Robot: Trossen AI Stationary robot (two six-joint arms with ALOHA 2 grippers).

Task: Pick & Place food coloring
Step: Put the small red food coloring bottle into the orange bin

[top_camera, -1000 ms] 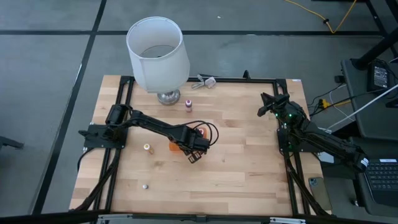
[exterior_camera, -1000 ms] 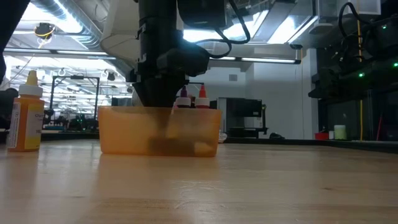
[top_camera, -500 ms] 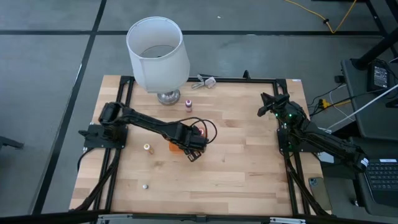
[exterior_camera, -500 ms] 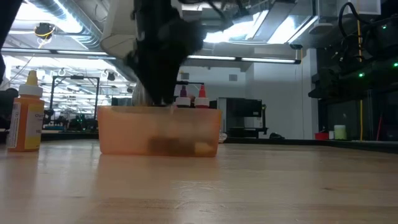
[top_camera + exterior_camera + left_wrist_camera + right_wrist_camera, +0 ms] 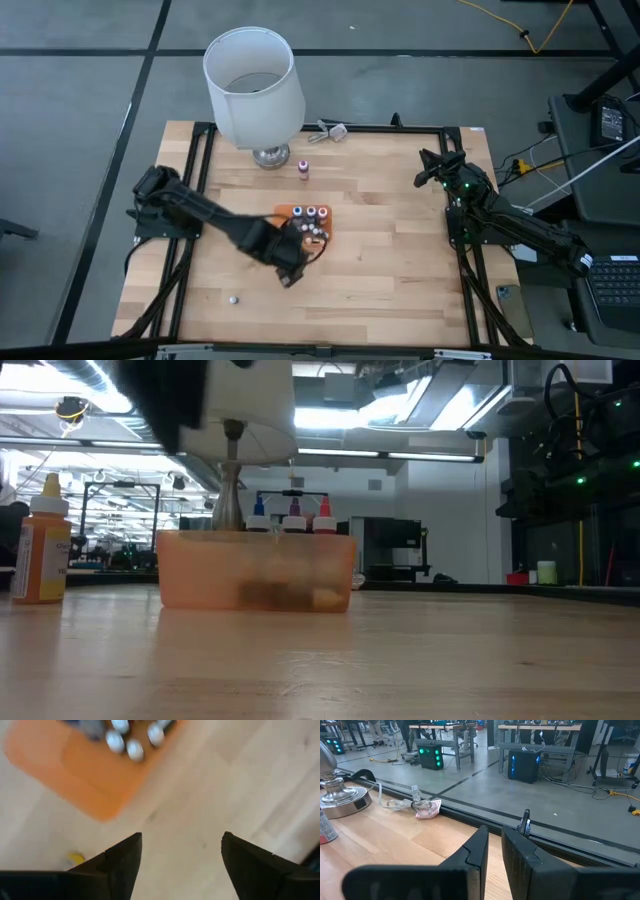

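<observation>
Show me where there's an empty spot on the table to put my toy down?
The wood between the orange tray and the right gripper is bare. It's crowded around the tray, where the left gripper hovers open, and near the lamp with its little bottle.

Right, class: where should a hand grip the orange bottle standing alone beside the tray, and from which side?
Grip the orange bottle across its straight-sided body, below the narrow cap, coming down from above: it stands upright, clear of the tray. The open left hand looks nearest; the right hand waits far off.
</observation>
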